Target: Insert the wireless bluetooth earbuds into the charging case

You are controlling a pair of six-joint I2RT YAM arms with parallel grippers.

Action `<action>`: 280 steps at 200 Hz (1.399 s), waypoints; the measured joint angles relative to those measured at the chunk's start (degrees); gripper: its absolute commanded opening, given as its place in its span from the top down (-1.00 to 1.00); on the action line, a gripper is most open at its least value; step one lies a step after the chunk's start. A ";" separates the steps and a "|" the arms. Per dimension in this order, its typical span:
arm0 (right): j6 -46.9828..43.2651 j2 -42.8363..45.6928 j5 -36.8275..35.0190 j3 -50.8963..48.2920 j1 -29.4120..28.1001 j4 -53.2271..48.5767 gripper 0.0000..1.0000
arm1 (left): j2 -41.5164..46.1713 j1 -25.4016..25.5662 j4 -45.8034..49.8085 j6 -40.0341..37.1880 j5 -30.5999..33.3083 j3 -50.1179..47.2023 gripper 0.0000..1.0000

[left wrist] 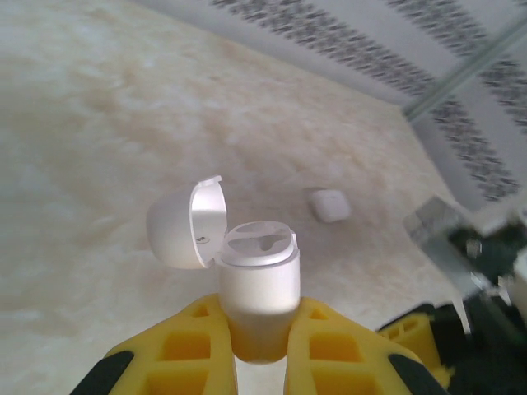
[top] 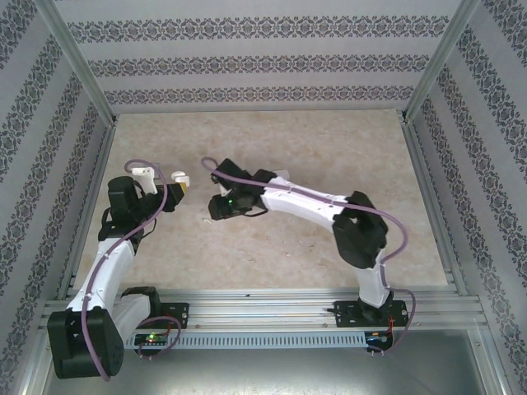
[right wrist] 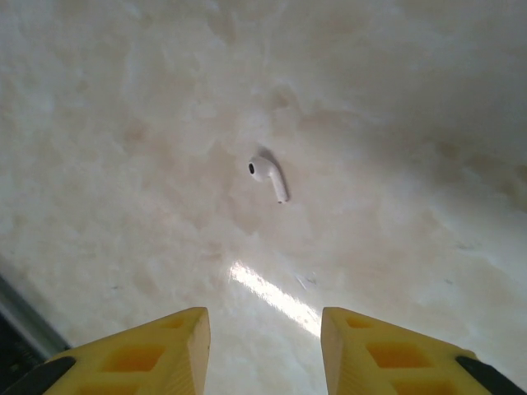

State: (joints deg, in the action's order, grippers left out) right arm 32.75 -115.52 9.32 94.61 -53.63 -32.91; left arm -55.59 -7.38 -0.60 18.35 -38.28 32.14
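Between L jaws: charging case (left wrist: 259, 276), upright, lid (left wrist: 185, 226) flipped open to left; left gripper (left wrist: 260, 333) clamped on its lower body. Ahead of R jaws, centred on gap: 1 earbud (right wrist: 268, 174) lying on table (right wrist: 123, 123), untouched; right gripper (right wrist: 263, 329) jaws apart, nothing btwn. Beyond L jaws, right of held case: 2nd small white case (left wrist: 329, 204) on table

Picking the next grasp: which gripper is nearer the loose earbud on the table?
Right. The earbud lies on the table just ahead of the open fingers of the right gripper. The left gripper sits farther off, raised, shut on the open charging case.
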 measured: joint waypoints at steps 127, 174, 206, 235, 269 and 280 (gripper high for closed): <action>-7.74 -28.13 -4.85 32.35 -2.25 -13.73 0.35 | -2.84 -2.12 9.27 -4.90 7.50 0.90 0.96; -8.98 -30.91 -4.92 36.41 -2.21 -16.61 0.53 | -3.10 -2.12 9.27 -4.92 7.48 0.90 0.96; -9.18 -31.10 -4.76 36.94 -2.40 -17.66 0.63 | -3.39 -2.12 9.44 -5.14 7.48 1.05 0.96; -9.18 -31.10 -4.44 37.03 -2.40 -18.49 0.53 | -4.02 -2.12 9.42 -5.09 7.37 1.09 0.96; -8.98 -31.10 -4.00 36.92 -2.51 -19.28 0.53 | -5.64 -2.12 9.40 -5.07 7.02 1.11 0.96; -8.96 -31.10 -3.91 36.89 -2.51 -19.28 0.56 | -5.79 -2.12 9.40 -5.07 6.97 1.11 0.96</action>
State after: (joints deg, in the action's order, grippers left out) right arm 23.79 -146.63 5.41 131.50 -56.14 -52.18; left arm -61.39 -9.50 8.80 13.28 -31.31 33.26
